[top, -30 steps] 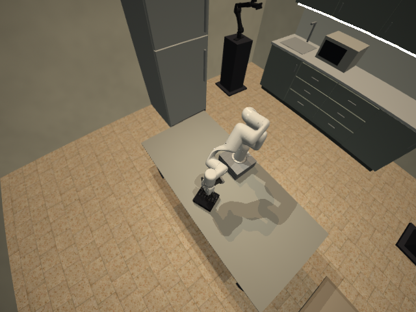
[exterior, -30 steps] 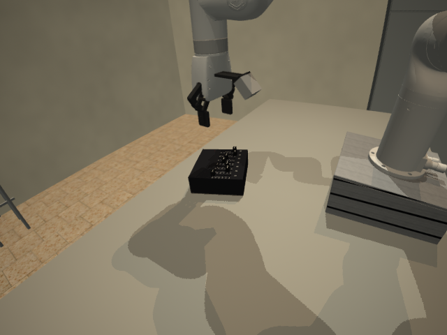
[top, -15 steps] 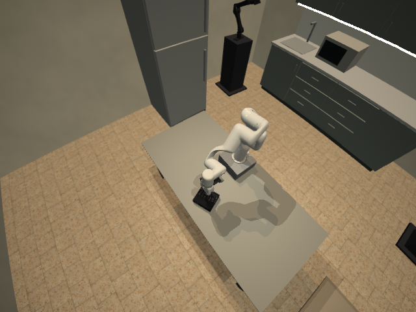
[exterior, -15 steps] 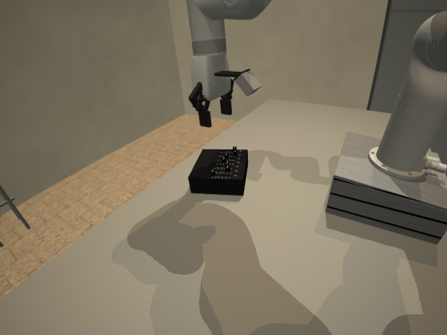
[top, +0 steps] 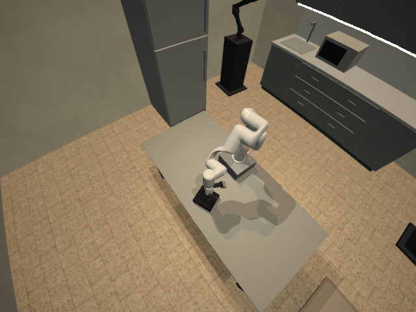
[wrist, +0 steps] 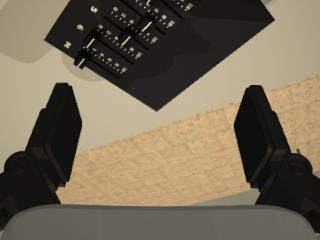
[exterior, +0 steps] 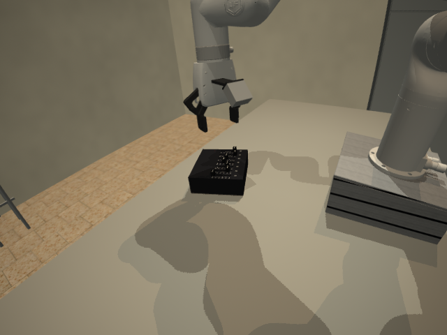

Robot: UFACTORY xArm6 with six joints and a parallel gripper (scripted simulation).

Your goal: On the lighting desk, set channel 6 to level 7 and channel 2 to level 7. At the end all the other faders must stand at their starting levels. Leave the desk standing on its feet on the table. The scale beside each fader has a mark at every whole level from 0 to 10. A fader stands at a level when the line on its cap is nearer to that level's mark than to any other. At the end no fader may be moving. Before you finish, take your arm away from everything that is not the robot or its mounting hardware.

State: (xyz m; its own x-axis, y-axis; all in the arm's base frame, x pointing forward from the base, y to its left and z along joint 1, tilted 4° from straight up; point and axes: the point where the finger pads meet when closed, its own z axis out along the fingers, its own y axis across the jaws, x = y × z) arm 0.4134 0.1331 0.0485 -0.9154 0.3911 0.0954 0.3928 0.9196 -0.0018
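The lighting desk [exterior: 219,172] is a small black box with several faders in parallel slots. It stands flat on the table near the left edge. It also shows in the overhead view [top: 205,198] and at the top of the wrist view [wrist: 160,27]. Its fader caps sit at different heights; the one nearest the far right corner [exterior: 235,149] stands out. The levels are too small to read. My gripper [exterior: 217,121] hangs open and empty above the desk's far edge, well clear of the caps. In the wrist view both fingers frame the table edge [wrist: 160,140].
The arm's base block [exterior: 387,187] stands on the table to the right of the desk. The table's left edge runs close beside the desk, with tiled floor [exterior: 90,180] below. A fridge [top: 174,56] and counter [top: 335,101] stand farther off.
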